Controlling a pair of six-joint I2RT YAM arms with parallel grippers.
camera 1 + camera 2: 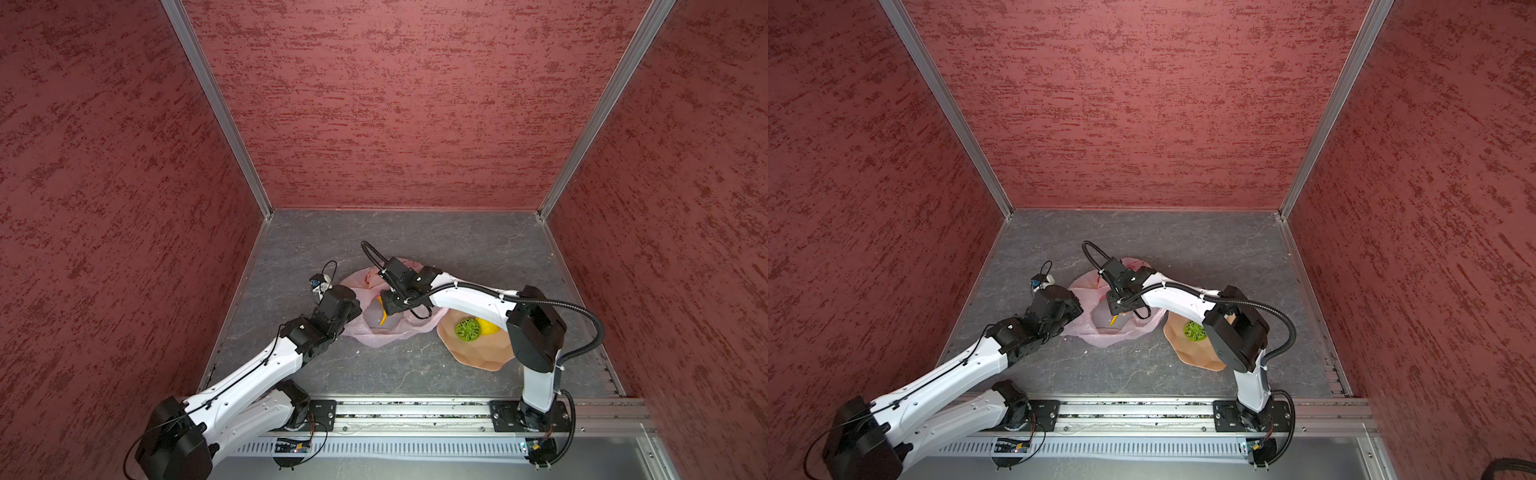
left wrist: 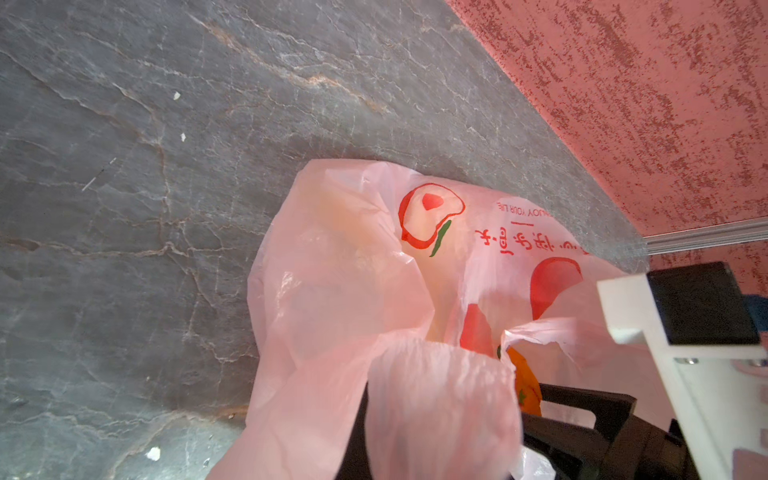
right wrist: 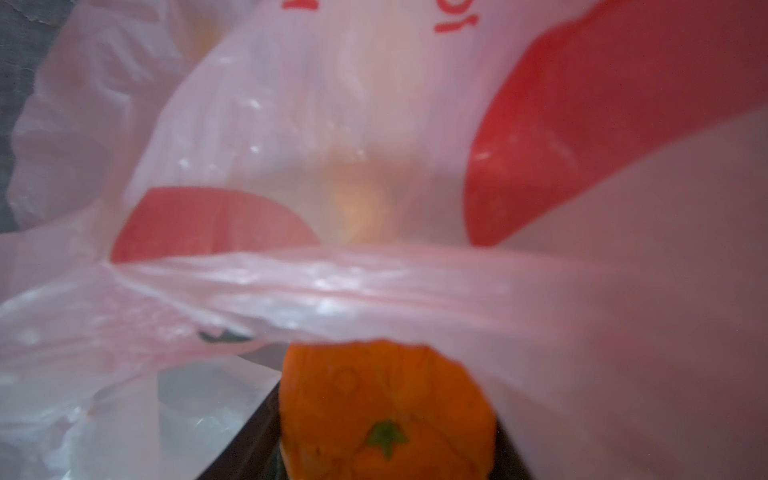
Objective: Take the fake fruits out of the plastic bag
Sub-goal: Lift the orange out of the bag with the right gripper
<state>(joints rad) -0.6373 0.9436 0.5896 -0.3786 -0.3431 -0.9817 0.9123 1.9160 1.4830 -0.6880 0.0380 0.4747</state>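
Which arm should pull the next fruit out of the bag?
Right. The right hand is inside the bag with the orange between its fingers, so it can probably just lift. The left hand is shut on the bag's edge.

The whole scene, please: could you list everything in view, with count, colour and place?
table: one, grey.
walls: three, red, around the table.
plastic bag: one, pale pink, red print, mid-table.
orange: one, orange, in the bag's mouth.
dish: one, tan, right of the bag.
green lattice ball: one, green, in the dish.
lemon: one, yellow, in the dish beside it.
left gripper: one, black, shut on the bag's edge.
right gripper: one, black, closed on the orange.
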